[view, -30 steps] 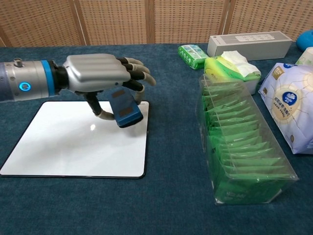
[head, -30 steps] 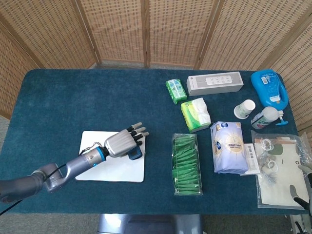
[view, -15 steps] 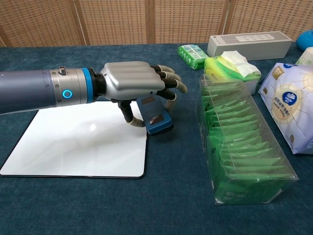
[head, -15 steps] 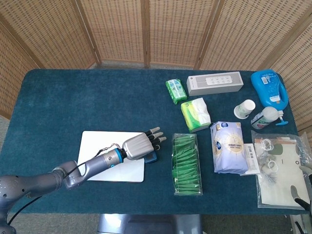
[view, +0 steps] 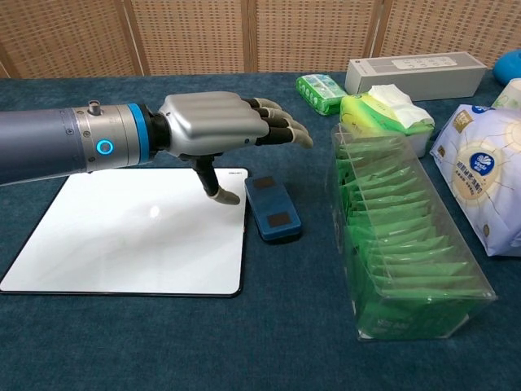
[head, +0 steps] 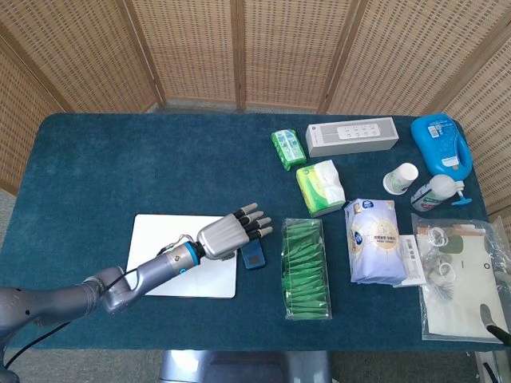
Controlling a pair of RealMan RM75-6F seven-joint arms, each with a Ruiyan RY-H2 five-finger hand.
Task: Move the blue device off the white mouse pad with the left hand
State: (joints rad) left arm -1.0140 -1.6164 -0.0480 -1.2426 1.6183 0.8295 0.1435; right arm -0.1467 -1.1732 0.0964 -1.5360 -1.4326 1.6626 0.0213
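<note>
**Blue device lies off the pad, left robot hand empty above it**

The left robot hand hovers over the right edge of the white mouse pad, fingers spread forward and holding nothing, thumb pointing down toward the pad's corner. Just to its right, the blue device lies flat on the dark teal tabletop, beside the pad's right edge and apart from the fingers. Further right stands a clear box of green packets, then a white-and-blue tissue pack. Of the right robot hand, only a dark tip shows at the head view's lower right corner; I cannot tell how its fingers lie.
</note>
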